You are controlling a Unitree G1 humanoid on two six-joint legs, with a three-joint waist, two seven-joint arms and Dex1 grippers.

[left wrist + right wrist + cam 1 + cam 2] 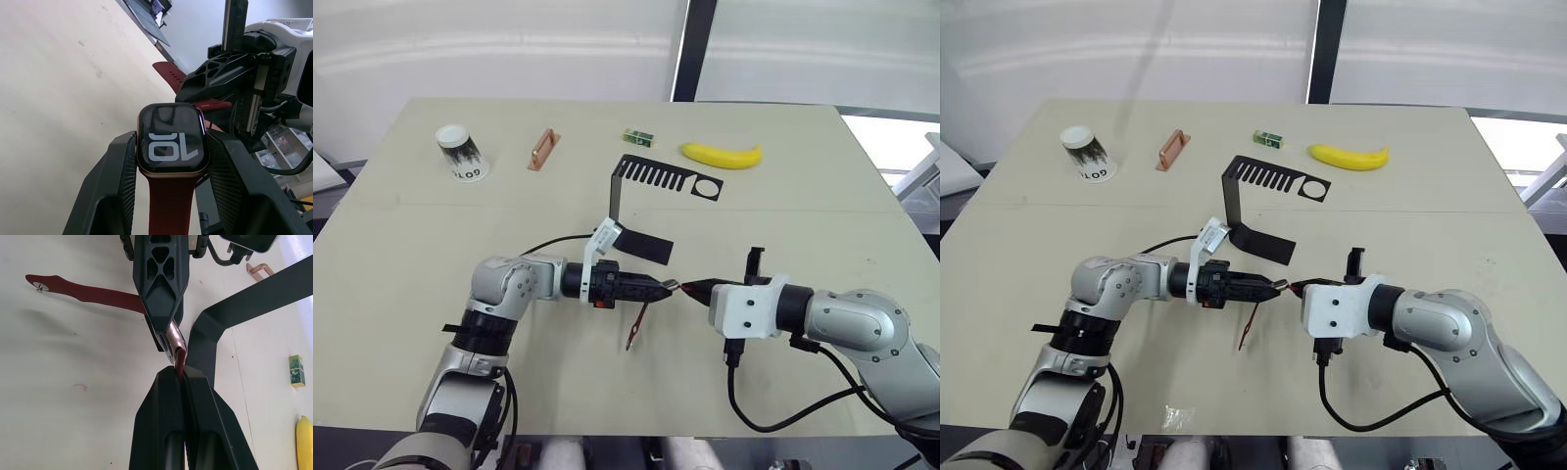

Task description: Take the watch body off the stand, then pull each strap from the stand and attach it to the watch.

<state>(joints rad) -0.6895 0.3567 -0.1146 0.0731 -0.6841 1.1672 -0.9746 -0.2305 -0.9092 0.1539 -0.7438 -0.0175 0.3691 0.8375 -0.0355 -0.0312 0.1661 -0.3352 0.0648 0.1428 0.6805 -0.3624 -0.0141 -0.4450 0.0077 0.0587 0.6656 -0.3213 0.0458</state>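
A: Head views?
B: Both arms reaching inward, forearms level above the table (401,245), tips meeting mid-table in front of the stand (641,201). Left gripper (664,288) pointing to the robot's right, right gripper (693,288) pointing to its left. One strap (637,324) hanging from the left gripper, tip down near the tabletop. Banana (722,155), small green box (639,138), cup (462,153) and copper handle (543,150) far back, well apart.
A: Left wrist view?
B: Fingers (110,186) clamped on both sides of the watch (172,139), face toward camera. Strap running down between the fingers. Second strap (168,76) behind, beside the right gripper.
A: Right wrist view?
B: Fingers (161,421) pressed together, pinching the second strap end, which touches the watch edge.
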